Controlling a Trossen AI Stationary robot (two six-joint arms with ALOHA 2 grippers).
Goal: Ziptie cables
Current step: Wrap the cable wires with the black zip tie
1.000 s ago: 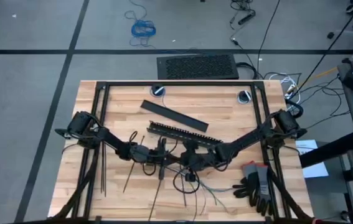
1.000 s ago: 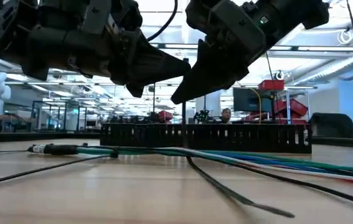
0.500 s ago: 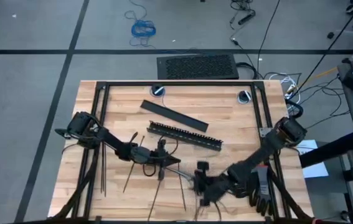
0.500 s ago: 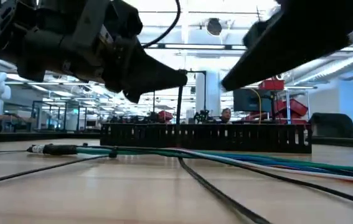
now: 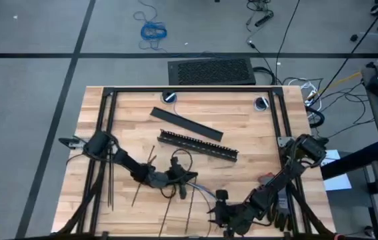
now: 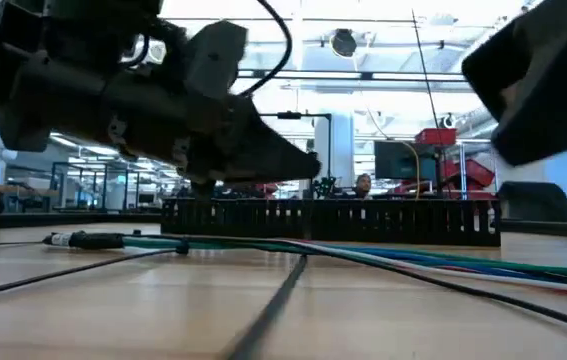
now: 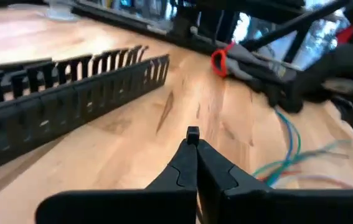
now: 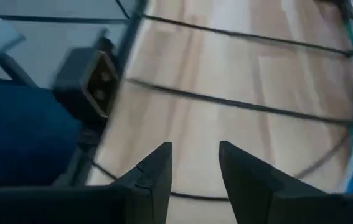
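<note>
My left gripper (image 5: 187,177) is shut near the table's middle, on the near side of the black slotted bar (image 5: 198,145), with a loop of its own black cable arching from it. The cables (image 7: 288,152), thin blue, green and pale wires, lie on the wood toward the near right; the low view shows them lying flat (image 6: 383,255). My right gripper (image 8: 195,168) is open at the near edge (image 5: 217,209), over bare wood and loose zipties (image 8: 238,104). More zipties (image 5: 139,190) lie flat at the near left. My left gripper pinches a short black ziptie end (image 7: 192,132) that sticks out just past its shut fingertips. The fingers (image 6: 298,165) reach out roughly level above the table. The ziptie hangs down from the fingertips to the wood.
A flat black bar (image 5: 185,125) lies beyond the slotted bar. Grey and red gloves (image 5: 279,197) sit at the near right, partly under the right arm. A black frame (image 5: 109,133) runs around the table top. A blue coiled cable (image 5: 153,30) lies on the floor beyond.
My right gripper has drawn away from my left gripper, from the table's middle toward the near edge and a little right. My left gripper has shifted slightly toward the near right and come lower, keeping the ziptie. The ziptie lying on the wood has swung round.
</note>
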